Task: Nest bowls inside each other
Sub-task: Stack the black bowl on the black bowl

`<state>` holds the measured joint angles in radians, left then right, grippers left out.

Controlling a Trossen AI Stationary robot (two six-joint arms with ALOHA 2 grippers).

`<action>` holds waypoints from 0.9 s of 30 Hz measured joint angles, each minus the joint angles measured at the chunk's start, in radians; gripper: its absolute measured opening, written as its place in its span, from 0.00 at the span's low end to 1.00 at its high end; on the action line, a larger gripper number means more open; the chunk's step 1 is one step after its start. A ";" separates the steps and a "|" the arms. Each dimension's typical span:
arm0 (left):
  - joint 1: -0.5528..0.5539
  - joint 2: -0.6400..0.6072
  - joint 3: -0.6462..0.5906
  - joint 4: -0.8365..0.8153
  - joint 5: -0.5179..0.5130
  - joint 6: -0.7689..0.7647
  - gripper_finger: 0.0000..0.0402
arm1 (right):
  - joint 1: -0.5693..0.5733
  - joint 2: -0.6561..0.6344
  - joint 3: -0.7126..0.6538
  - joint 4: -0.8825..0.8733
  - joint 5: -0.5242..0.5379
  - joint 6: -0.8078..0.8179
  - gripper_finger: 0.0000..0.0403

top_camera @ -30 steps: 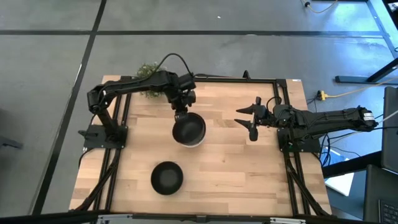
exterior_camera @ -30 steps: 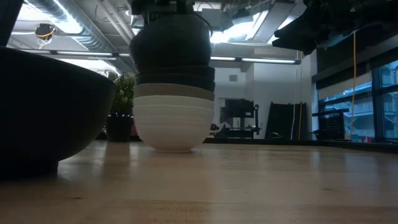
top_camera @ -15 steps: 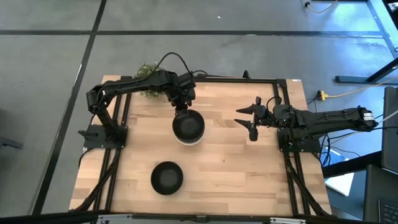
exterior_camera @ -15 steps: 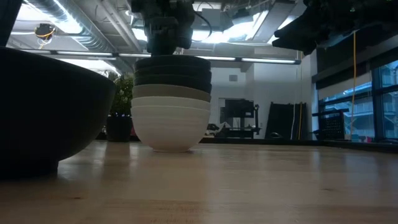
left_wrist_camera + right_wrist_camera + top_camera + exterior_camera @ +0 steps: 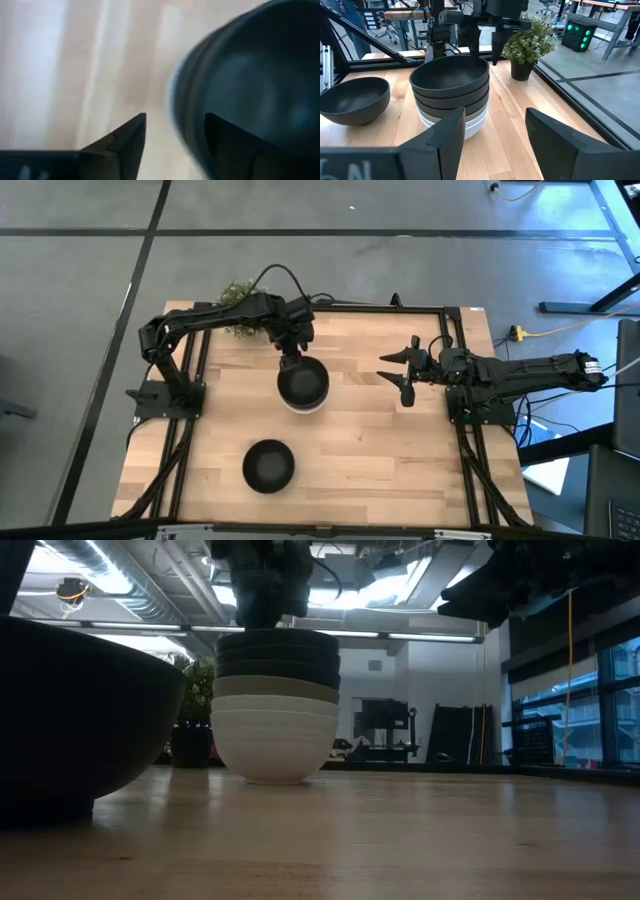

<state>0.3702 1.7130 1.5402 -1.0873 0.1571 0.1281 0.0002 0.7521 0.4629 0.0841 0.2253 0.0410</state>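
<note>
The left hand (image 5: 291, 358) hung over the far rim of the bowl stack (image 5: 303, 385), just above the middle of the high frame. Its fingers (image 5: 122, 142) stood spread apart and released, one outside the top bowl's wall and one over its hollow, as the left wrist view showed. In the right wrist view that hand (image 5: 486, 50) stood above the right side of the stack, fingers pointing down at the rim of the top black bowl (image 5: 450, 75).

The stack (image 5: 278, 705) rested on the wooden counter (image 5: 380, 450), left of centre in the low frame. Its bottom was white, a grey-olive band sat above that, and black bowls filled the top. The right wrist view showed three black bowls nested over the paler ones, with the white bowl (image 5: 475, 122) at the base.

A single black bowl (image 5: 268, 465) sat apart, in the lower left of the high frame, well clear of the stack. It filled the left edge of the low frame (image 5: 70, 725).

The small potted plant (image 5: 236, 305) stood at the counter's far left edge, behind the left arm.

The right hand (image 5: 404, 372) waited at the right of the high frame, fingers parted and empty, aimed toward the stack from well apart.
</note>
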 joint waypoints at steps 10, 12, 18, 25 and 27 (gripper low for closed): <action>0.038 -0.169 0.108 -0.015 -0.110 0.065 0.51 | 0.000 0.000 0.000 -0.016 -0.001 0.002 0.52; 0.045 -0.217 0.122 -0.031 -0.081 0.066 0.51 | -0.002 0.000 0.000 -0.018 -0.002 -0.004 0.52; 0.005 -0.323 0.128 -0.127 0.095 -0.032 0.51 | -0.011 0.000 0.000 -0.017 -0.002 -0.023 0.52; -0.184 -0.323 0.083 -0.204 0.122 -0.127 0.51 | -0.019 0.000 0.000 -0.014 -0.029 -0.019 0.52; -0.246 -0.317 0.047 -0.198 0.116 -0.127 0.51 | -0.019 0.000 0.000 -0.014 -0.062 -0.018 0.52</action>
<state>0.1238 1.3962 1.5877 -1.2851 0.2736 0.0013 -0.0189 0.7524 0.4629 0.0704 0.1632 0.0227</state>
